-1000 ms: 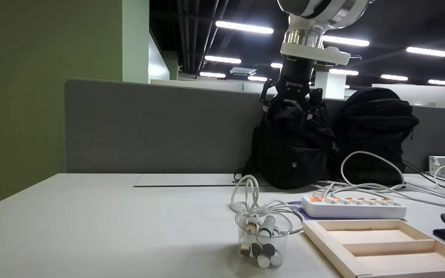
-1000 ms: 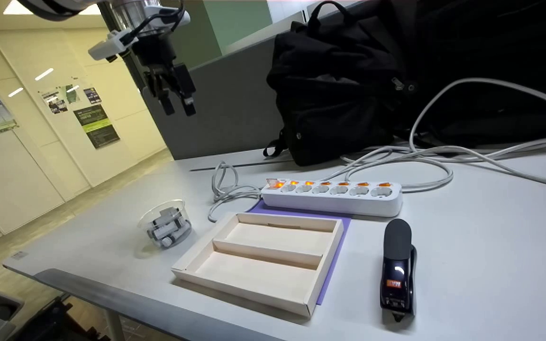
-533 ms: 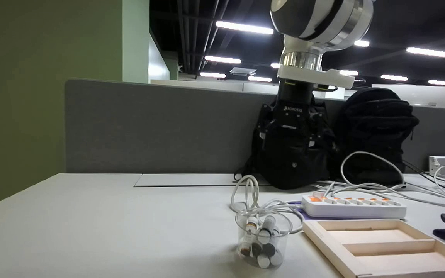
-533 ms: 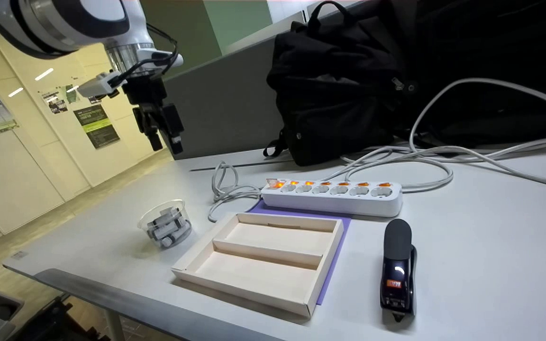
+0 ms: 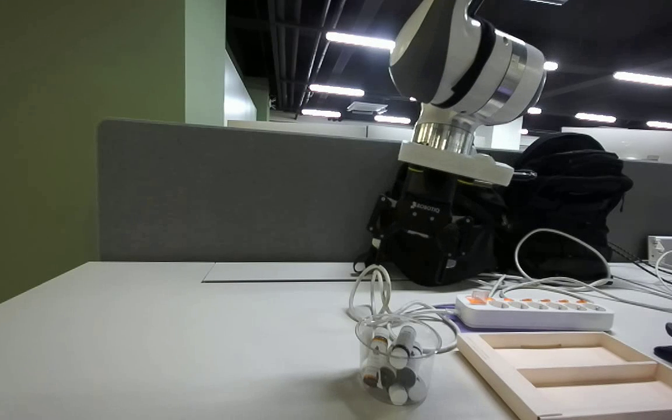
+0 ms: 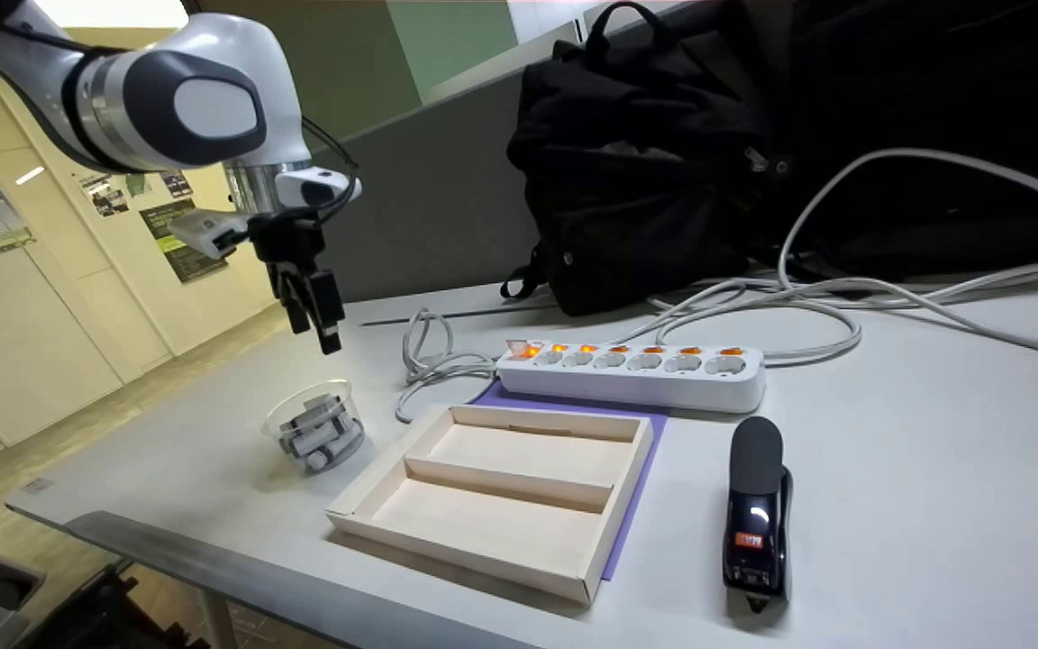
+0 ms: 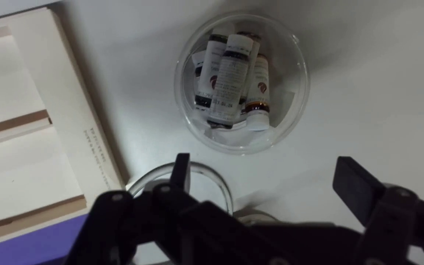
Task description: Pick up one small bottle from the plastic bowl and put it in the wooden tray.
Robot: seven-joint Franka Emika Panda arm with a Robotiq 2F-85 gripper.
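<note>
The clear plastic bowl [image 5: 428, 373] stands on the table, also in an exterior view [image 6: 272, 422] and in the wrist view [image 7: 287, 117]. Several small white-labelled bottles [image 7: 230, 81] lie piled in it, one on top. The wooden tray [image 5: 505, 379] is beside the bowl. It has two compartments and also shows in an exterior view [image 6: 483, 527] and at the left of the wrist view [image 7: 35, 55]. My gripper [image 7: 262, 157] is open and empty, fingers spread wide. It hangs above the table, higher than the bowl, in both exterior views [image 5: 412, 254] [image 6: 315, 335]. The bowl is just ahead of the fingertips in the wrist view.
Looped white cables [image 6: 433, 365] lie behind the bowl, below the gripper. A white power strip [image 6: 632, 374] is behind the tray, and a purple sheet [image 6: 623, 532] lies under the tray. A black stapler [image 6: 756, 514] is beside it. Black backpacks [image 5: 447, 233] stand against the partition.
My arm and gripper have come down a long way toward the table and nearer the bowl's height, tilting slightly. The gripper stays open. Bowl, bottles and tray have not moved.
</note>
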